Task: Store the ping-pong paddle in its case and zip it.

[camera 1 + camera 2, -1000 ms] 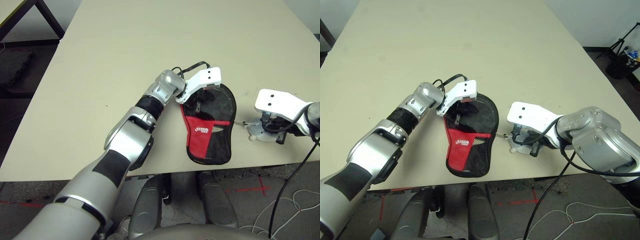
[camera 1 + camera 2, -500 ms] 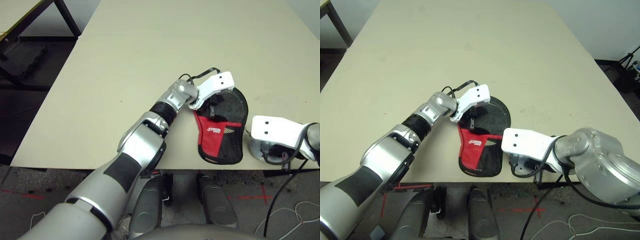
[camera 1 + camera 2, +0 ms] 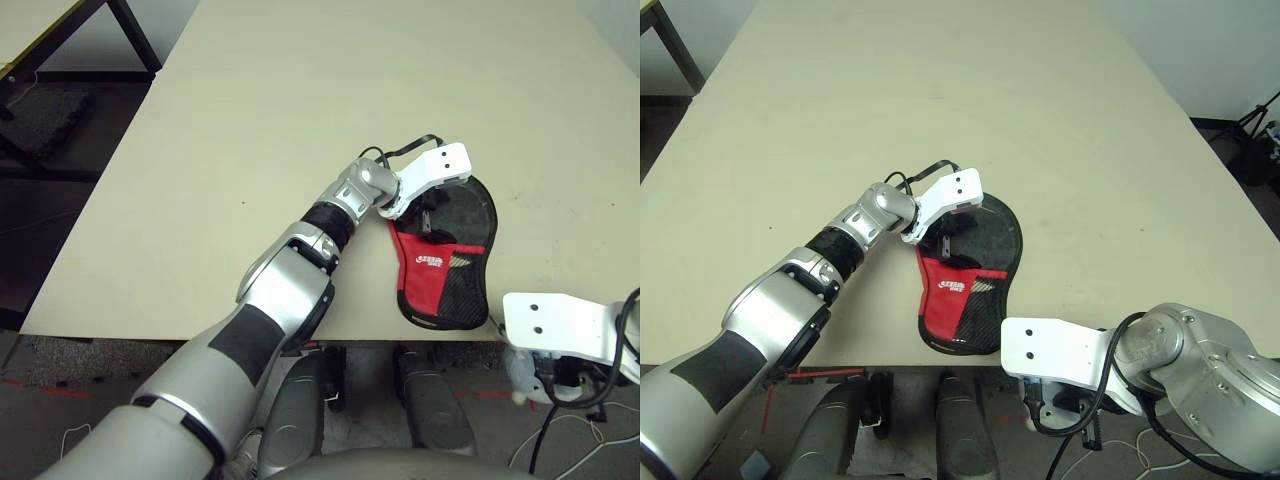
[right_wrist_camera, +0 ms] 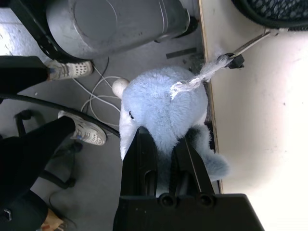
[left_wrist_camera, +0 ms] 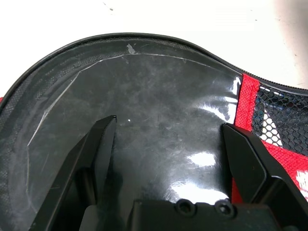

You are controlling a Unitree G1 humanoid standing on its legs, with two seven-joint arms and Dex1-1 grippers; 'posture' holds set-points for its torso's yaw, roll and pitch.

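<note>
Table under black-and-red case, grey floor; left claw spread, right claw pinching blue plush.

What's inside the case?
The clear side of the case shows a dark round sheet filling it, which could be the paddle's face. A pale patch shows behind the mesh; the red panel covers the rest.

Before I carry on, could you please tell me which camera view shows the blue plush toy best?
The right wrist view: the plush fills the middle, its eye and fluffy cord visible, pinched by the right tool. The left and right eye views show it partly, under the white bracket.
</note>
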